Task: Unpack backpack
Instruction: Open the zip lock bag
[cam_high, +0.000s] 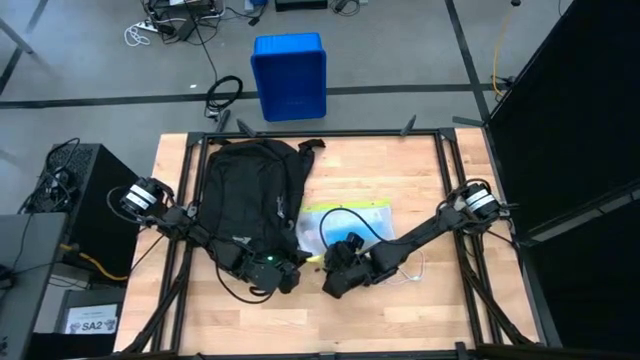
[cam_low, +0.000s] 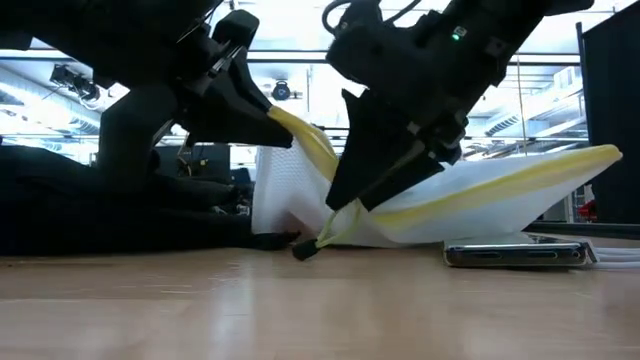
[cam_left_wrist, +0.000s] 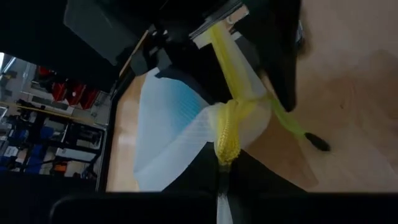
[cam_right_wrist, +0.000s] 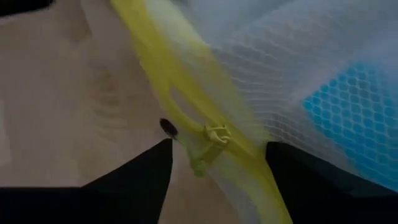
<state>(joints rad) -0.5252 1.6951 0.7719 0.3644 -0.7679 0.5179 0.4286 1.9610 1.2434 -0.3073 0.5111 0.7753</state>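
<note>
The black backpack (cam_high: 250, 205) lies flat on the table's left half. Right of it is a white mesh pouch (cam_high: 350, 222) with yellow trim. Its near left corner is raised and its far part rests on the table (cam_low: 480, 215). My left gripper (cam_high: 278, 272) is at that raised corner, shut on the yellow trim (cam_low: 290, 125). My right gripper (cam_right_wrist: 217, 146) is open and slants down at the pouch's near edge. Its two fingers stand either side of the yellow zipper pull (cam_right_wrist: 210, 138), whose cord tip (cam_low: 303, 250) hangs down to the wood. My left gripper pinches the pouch's yellow trim at a bunched loop (cam_left_wrist: 227, 134) on its near left corner, coming roughly level from the backpack's side. That corner is lifted and the mesh slopes down from it to the table. Whether my right gripper touches the pouch, I cannot tell.
A flat silver device (cam_low: 515, 255) lies on the table beside the pouch. A black cable (cam_high: 345, 225) loops over the pouch and a thin white cable (cam_high: 412, 270) lies right of it. A blue bin (cam_high: 290, 75) stands on the floor beyond the far edge.
</note>
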